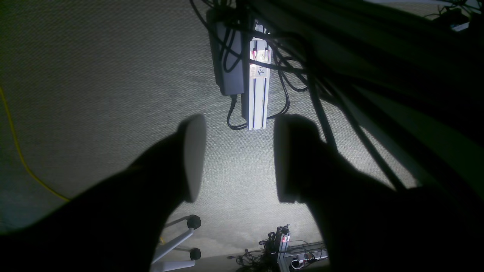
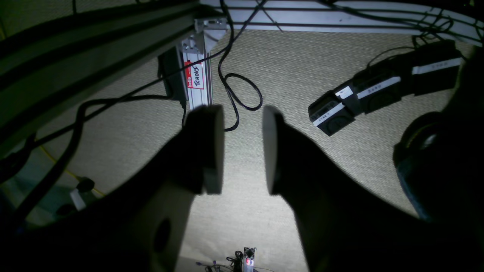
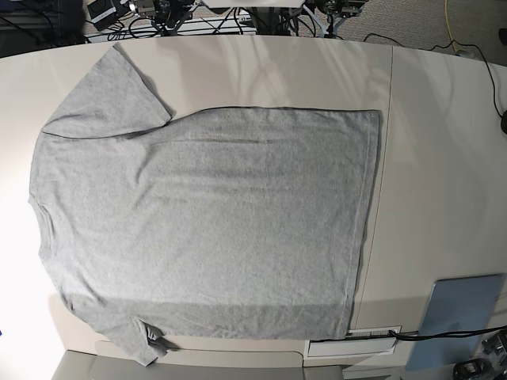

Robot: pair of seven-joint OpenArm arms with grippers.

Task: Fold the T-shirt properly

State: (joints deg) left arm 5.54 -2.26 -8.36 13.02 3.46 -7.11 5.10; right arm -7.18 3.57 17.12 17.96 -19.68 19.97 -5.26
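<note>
left gripper [image 1: 238, 158]: jaws apart, nothing between them, a clear gap with bare carpet [image 1: 94, 94] showing through. its fingers [image 1: 194, 158] are dark silhouettes with pale inner pads. it hangs over the floor, not over the table. just beyond the fingertips stands an aluminium frame post [image 1: 259, 90] with a dark power brick [image 1: 227, 56] strapped beside it and black cables [image 1: 287, 75] looping around both. off to the left of the gripper a thin yellow cord [image 1: 19, 151] runs across the carpet. below the fingers, a white chair leg with black castors [image 1: 193, 222].

right gripper [image 2: 242, 149]: jaws apart as well, empty, gap somewhat narrower than on the left. also over carpet. beyond its tips, a frame post carrying a red-and-white handwritten label [image 2: 196, 77]; a black cable loop [image 2: 242, 92] lies just ahead of the gap. to the right of the gripper, a segmented black arm link with white labels [image 2: 378, 94] lies well apart from the fingers.

t-shirt [image 3: 206, 229]: seen in the base view only, spread flat on the pale table [image 3: 444, 158], plain grey side up, collar end toward the left edge of that view, hem toward the right, one sleeve at upper left, the other hanging off the near edge at lower left. neither gripper appears in the base view; neither touches the shirt. a light blue panel [image 3: 463, 313] sits at the table's lower right corner, apart from the hem.
</note>
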